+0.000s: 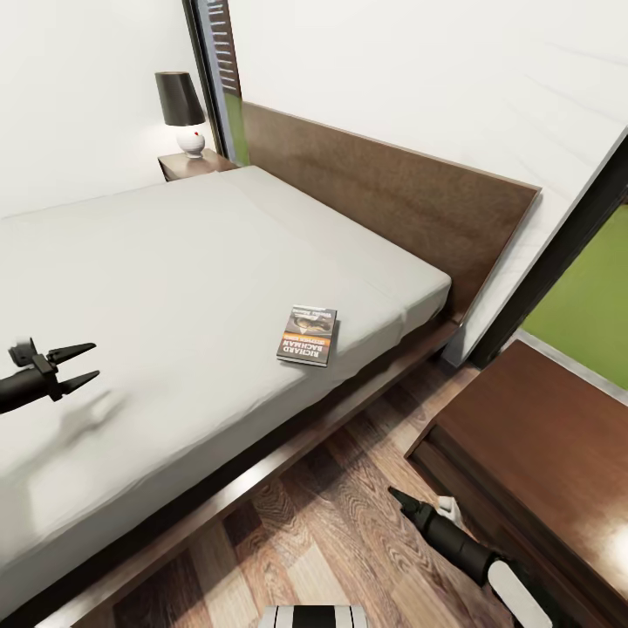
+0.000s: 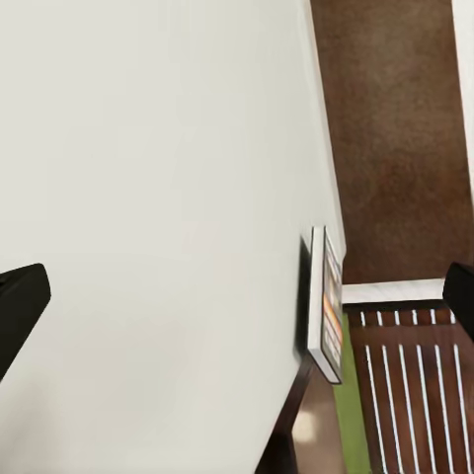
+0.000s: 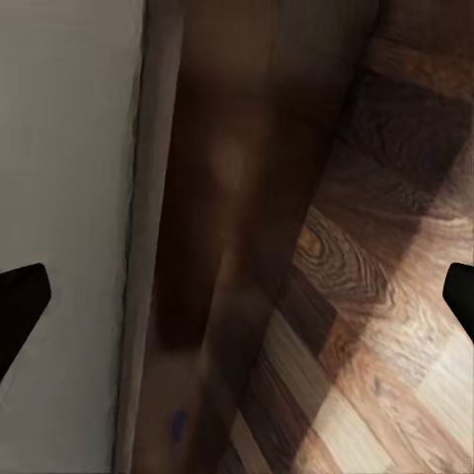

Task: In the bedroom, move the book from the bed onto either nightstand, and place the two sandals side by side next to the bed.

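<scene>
Grey mattress (image 1: 174,262) holds book (image 1: 308,335), well apart from left gripper (image 1: 83,365).

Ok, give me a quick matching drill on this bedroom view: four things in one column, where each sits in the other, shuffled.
Things:
1. book
2. lamp
3. left gripper
4. right gripper

Places:
A. low over the wood floor, between the bed and the near nightstand
B. on the far nightstand by the headboard
C. above the grey mattress, jaws apart
D. lying flat on the mattress near its floor-side edge

Pairs: 1-D, 2-B, 3-C, 4-A
</scene>
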